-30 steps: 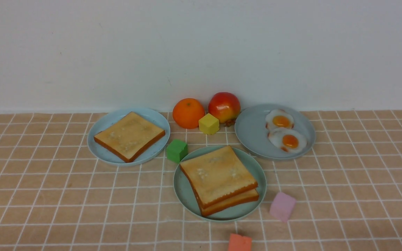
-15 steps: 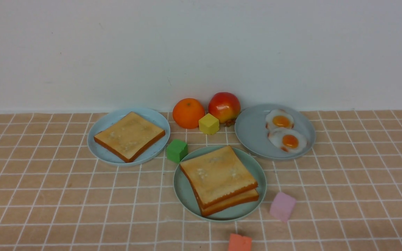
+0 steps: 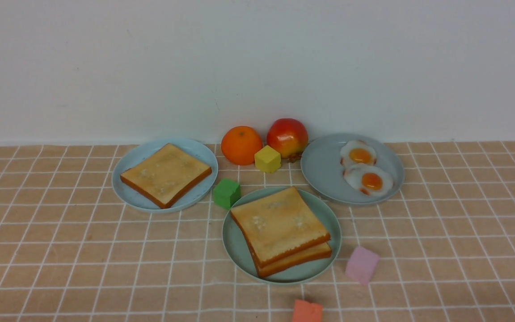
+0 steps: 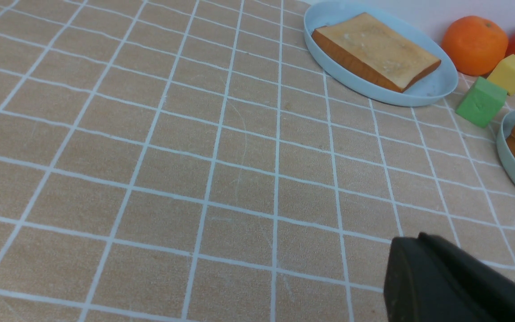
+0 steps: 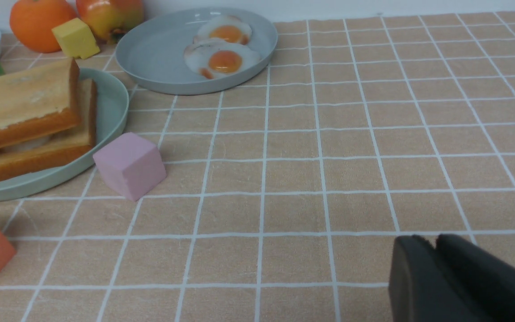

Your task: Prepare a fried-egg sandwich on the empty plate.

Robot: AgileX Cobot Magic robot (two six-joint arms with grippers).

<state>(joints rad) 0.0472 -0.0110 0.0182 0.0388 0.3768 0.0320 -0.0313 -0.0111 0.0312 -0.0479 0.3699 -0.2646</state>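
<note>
The fried-egg sandwich [image 3: 280, 230] lies on the mint-green plate [image 3: 239, 250] at the middle front: two toast slices stacked, the top one shifted. A sliver of white egg shows between them in the right wrist view [image 5: 27, 144]. The plate's rim also shows in the right wrist view [image 5: 114, 107] and the left wrist view [image 4: 514, 167]. Neither gripper shows in the front view. My left gripper [image 4: 411, 241] is shut and empty over bare tablecloth, left of the plates. My right gripper [image 5: 434, 241] is shut and empty, right of the sandwich.
A light-blue plate [image 3: 128, 188] holds one toast slice [image 3: 166, 173]. A grey-blue plate [image 3: 320, 165] holds two fried eggs [image 3: 367, 173]. An orange [image 3: 241, 145], an apple [image 3: 287, 136], and yellow [image 3: 267, 158], green [image 3: 226, 193], pink [image 3: 361, 264] and coral [image 3: 307, 311] cubes surround the plates.
</note>
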